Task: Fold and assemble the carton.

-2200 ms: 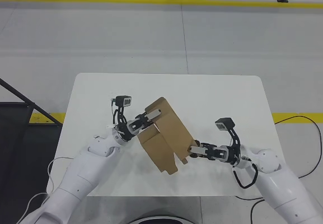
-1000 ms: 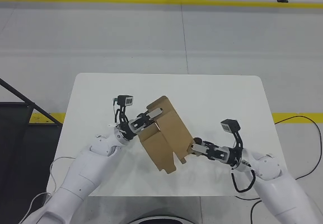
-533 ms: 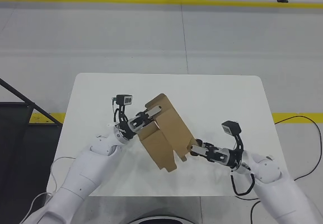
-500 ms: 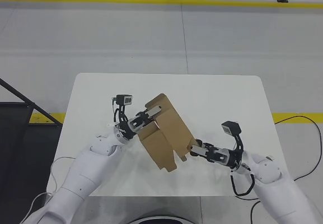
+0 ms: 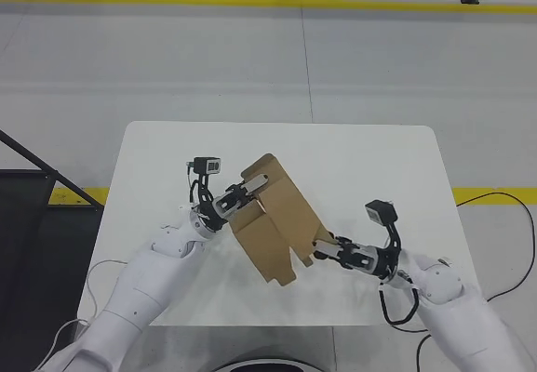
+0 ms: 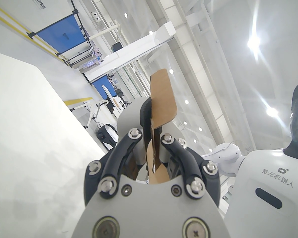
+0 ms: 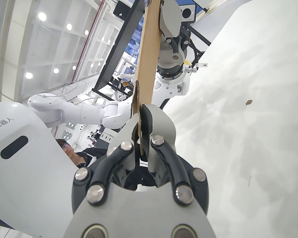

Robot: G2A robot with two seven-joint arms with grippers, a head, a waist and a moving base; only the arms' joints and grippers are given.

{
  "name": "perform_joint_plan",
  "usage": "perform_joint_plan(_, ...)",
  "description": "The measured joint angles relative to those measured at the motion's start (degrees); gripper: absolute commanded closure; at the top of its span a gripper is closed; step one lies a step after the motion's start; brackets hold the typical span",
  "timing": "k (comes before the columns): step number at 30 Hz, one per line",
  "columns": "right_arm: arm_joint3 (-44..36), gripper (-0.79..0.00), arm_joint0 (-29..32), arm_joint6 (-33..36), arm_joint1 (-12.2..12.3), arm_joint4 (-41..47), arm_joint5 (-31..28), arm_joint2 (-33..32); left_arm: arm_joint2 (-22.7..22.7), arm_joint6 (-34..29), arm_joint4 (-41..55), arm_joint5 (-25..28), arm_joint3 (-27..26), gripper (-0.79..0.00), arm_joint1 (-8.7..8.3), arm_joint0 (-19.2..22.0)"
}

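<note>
Two grippers hold the brown carton (image 5: pixel 273 223) above the white table (image 5: pixel 370 158), one at each end. The left gripper (image 5: pixel 249 193) is pinched onto a rounded flap at the carton's upper corner, with the cardboard sandwiched between its pads. The right gripper (image 5: pixel 320 247) is clamped on the thin edge of a flap at the opposite, lower corner, and the panel runs away from it toward the left gripper. Between them the carton sits partly folded and tilted; whether its lowest corner touches the tabletop I cannot tell. A small brown scrap (image 7: pixel 249 102) lies on the table near the right gripper.
</note>
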State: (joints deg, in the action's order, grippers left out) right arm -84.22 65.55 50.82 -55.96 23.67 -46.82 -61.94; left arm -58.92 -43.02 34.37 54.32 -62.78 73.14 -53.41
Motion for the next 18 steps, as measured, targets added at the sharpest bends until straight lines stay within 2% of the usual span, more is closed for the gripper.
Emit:
perform_joint_plan(2,0.13,0.0,0.0,0.02,-0.03,0.19,-0.3,-0.14,-0.07,-0.28,0.13,-0.03,0.13,0.0,0.04,0.02)
perform_joint_plan(3,0.16,0.0,0.03,0.05,-0.03,0.26,-0.4,-0.24,-0.1,-0.4,0.15,-0.02,0.18,-0.089,0.06,0.02)
perform_joint_plan(4,0.17,0.0,0.08,0.08,-0.03,0.33,-0.5,-0.36,-0.13,-0.52,0.1,0.02,0.25,-0.228,0.07,0.02)
perform_joint_plan(5,0.17,0.0,0.17,0.15,-0.01,0.41,-0.6,-0.53,-0.16,-0.7,-0.09,0.08,0.34,-0.637,0.08,0.03)
perform_joint_plan(6,0.16,0.0,0.24,0.22,0.01,0.45,-0.63,-0.68,-0.19,-0.83,-0.31,0.08,0.41,-0.785,0.09,0.05)
perform_joint_plan(13,-0.61,0.0,1.13,1.83,0.62,1.04,0.43,-3.26,-1.94,-1.75,-4.55,1.72,0.23,-0.785,-0.48,-0.54)
perform_joint_plan(18,-1.91,0.0,1.62,6.41,1.65,1.79,3.93,-6.45,-4.85,-3.28,-8.14,3.7,-0.8,-0.785,-1.68,-2.26)
